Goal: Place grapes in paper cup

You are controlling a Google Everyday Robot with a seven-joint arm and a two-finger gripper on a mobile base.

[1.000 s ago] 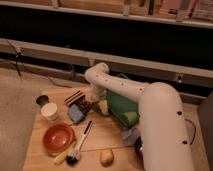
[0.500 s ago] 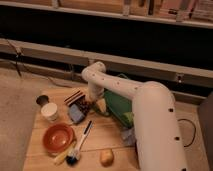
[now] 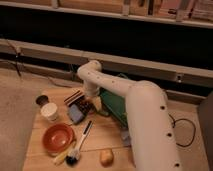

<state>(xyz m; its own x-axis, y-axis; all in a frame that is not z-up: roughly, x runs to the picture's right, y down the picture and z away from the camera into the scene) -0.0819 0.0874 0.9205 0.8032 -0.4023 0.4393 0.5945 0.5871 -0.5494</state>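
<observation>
The grapes (image 3: 83, 107) lie on the counter (image 3: 102, 135) directly beneath the end effector (image 3: 89, 101), which hangs wide open over them. It has shifted sideways in the last second, still open, so I judge the pick not yet made. The paper cup (image 3: 49, 112) stands picture-left of the end effector, beyond the blue-grey block (image 3: 75, 115). A green box (image 3: 117, 106) crowds its other side, and bare counter lies open nearer the camera.

The pincer (image 3: 89, 102), jaws apart, hangs over the grapes (image 3: 84, 108) near the paper cup (image 3: 49, 111)
</observation>
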